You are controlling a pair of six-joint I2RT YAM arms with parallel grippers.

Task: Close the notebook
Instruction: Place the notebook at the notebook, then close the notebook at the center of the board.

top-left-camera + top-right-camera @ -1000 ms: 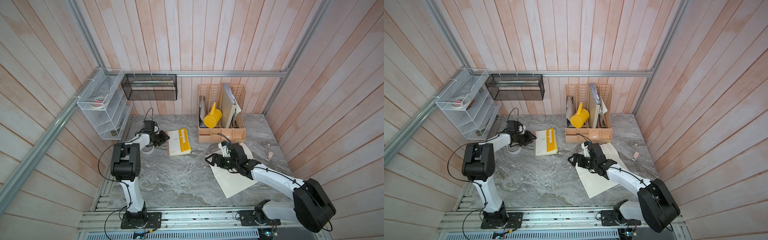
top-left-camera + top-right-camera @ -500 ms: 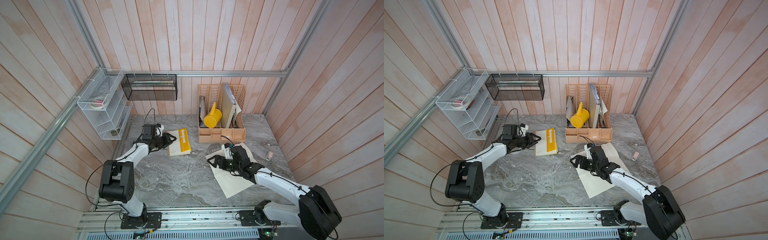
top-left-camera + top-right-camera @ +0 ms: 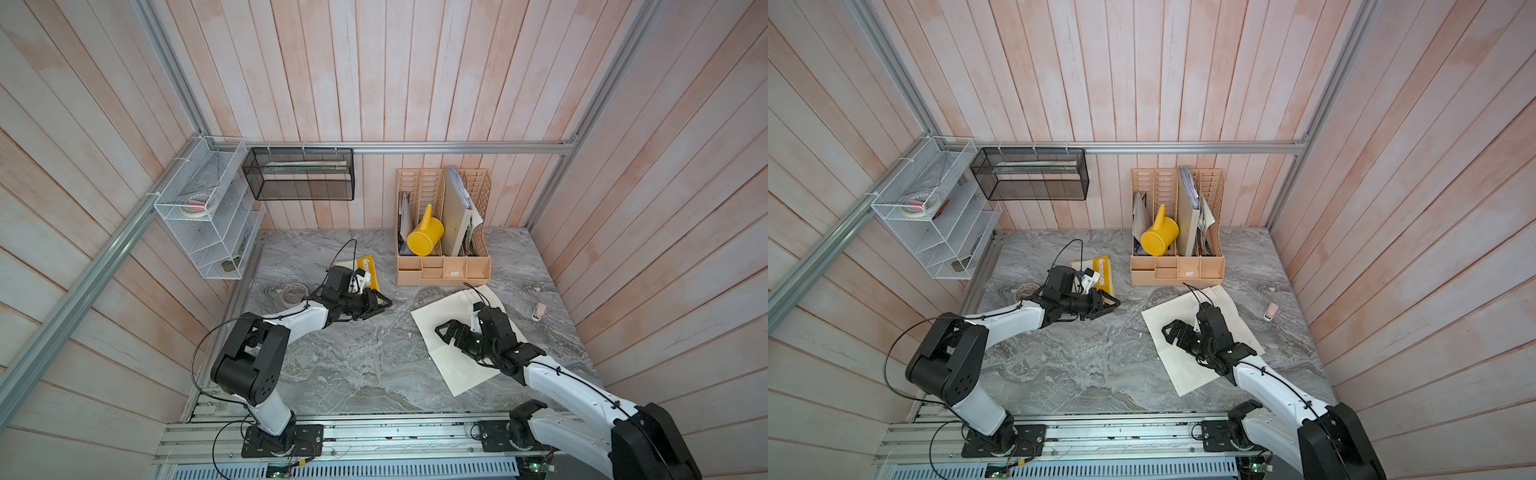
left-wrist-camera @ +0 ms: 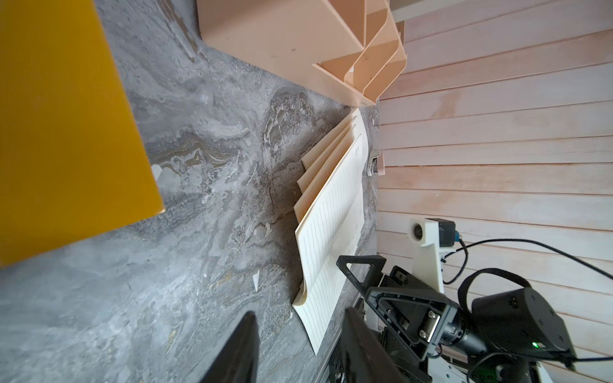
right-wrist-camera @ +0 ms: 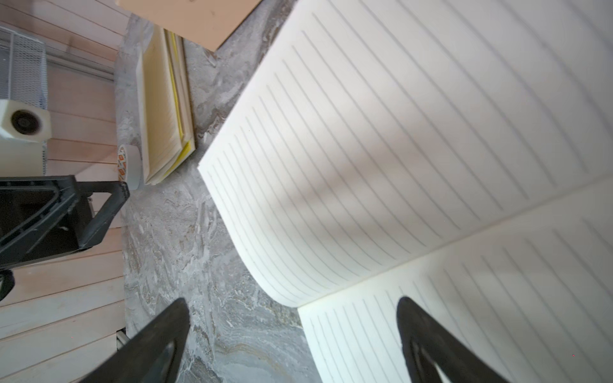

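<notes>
- While the notebook (image 3: 457, 370) lies open on the grey counter (image 3: 353, 357), at the lower right in both top views, the right fingers (image 3: 444, 330) hang over its left page.
- The right fingers are spread wide and hold nothing.
- From the right wrist, one finger is over the lined paper and one is over bare counter. The page beside them bends upward. I cannot tell if they touch the paper.
- The left fingers (image 3: 380, 300) are a little left of the middle of the top views. They are spread apart with nothing between them. They point toward the notebook but are well apart from it.
- Just above the left fingers in the frame, a yellow book (image 3: 370, 270) lies flat on the counter. A roll of tape (image 3: 293, 293) sits to its left.
- A peach rack (image 3: 442, 270) stands by the back wall, above the notebook in the frame. A yellow watering can (image 3: 424, 239) and some papers are in it.
- A small pink thing (image 3: 539, 309) lies on the counter to the right of the notebook.
- At the upper left, a white wire shelf (image 3: 208, 232) and a black mesh basket (image 3: 299, 178) hang on the walls.
</notes>
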